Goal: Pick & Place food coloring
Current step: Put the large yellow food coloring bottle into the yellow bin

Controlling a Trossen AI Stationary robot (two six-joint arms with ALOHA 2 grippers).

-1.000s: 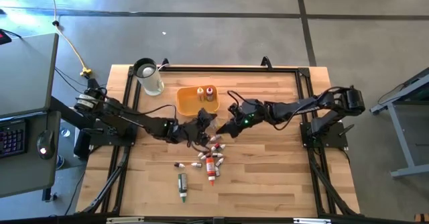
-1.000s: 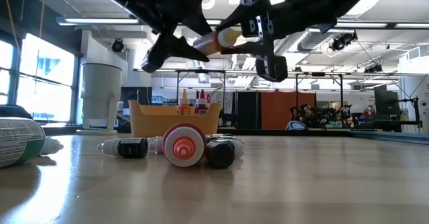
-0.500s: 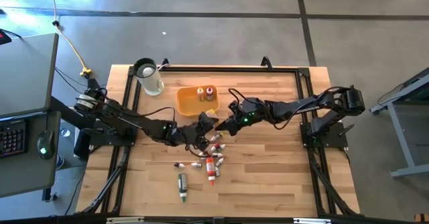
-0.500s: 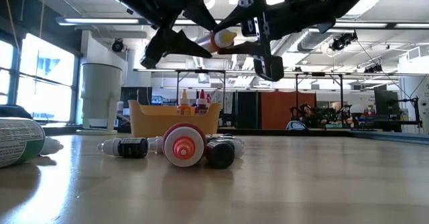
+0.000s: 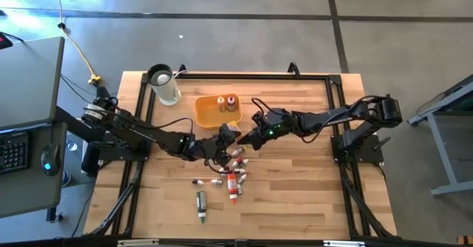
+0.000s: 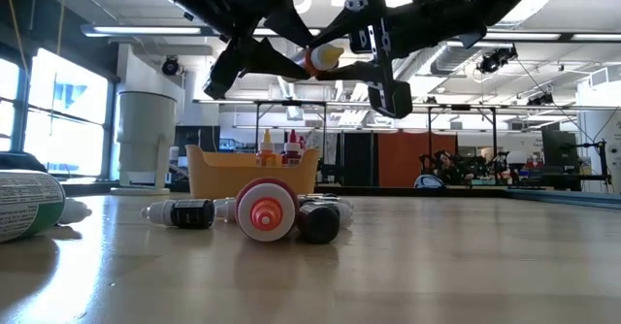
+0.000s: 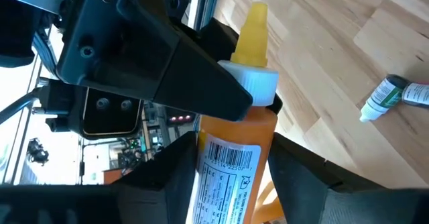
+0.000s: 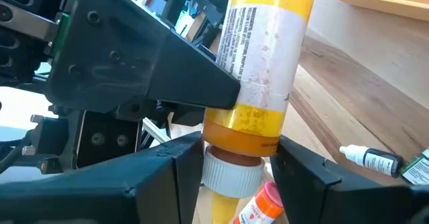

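An orange food coloring bottle (image 6: pixel 315 58) with a white collar and a yellow tip hangs in the air over the table's middle, between my two grippers. My left gripper (image 7: pixel 234 177) reaches in from the left and is shut on its body. My right gripper (image 8: pixel 238 167) comes from the right and is shut on its cap end. Below them, a heap of small bottles and tubes (image 5: pixel 233 169) lies on the wood. The yellow-orange tray (image 5: pixel 209 114) at the back holds two upright bottles (image 5: pixel 226 101). My left gripper pinches the bottle's labelled body (image 7: pixel 228 167) between its two fingers (image 7: pixel 174 177), coming nearly level from the table's left, fingers lying across the bottle. The bottle is lifted clear, roughly level, tip toward the front. My right gripper pinches the bottle at its orange shoulder, just next to the white collar, between its two fingers (image 8: pixel 167 163). It comes nearly level from the table's right, fingers running across the bottle. The yellow tip points across the fingers, toward the table's front.
A white jug (image 5: pixel 164 84) stands at the far left corner. A green tube (image 5: pixel 201 205) and a dark little bottle (image 5: pixel 198 181) lie apart near the front. A black frame (image 5: pixel 236 75) runs along the table's edges. Bare wood stretches to the right of the heap.
My left gripper's fingers have closed in on the bottle's body, which they stood apart from a second ago. The bottle has stayed in the air at the same spot, held by my right gripper throughout.
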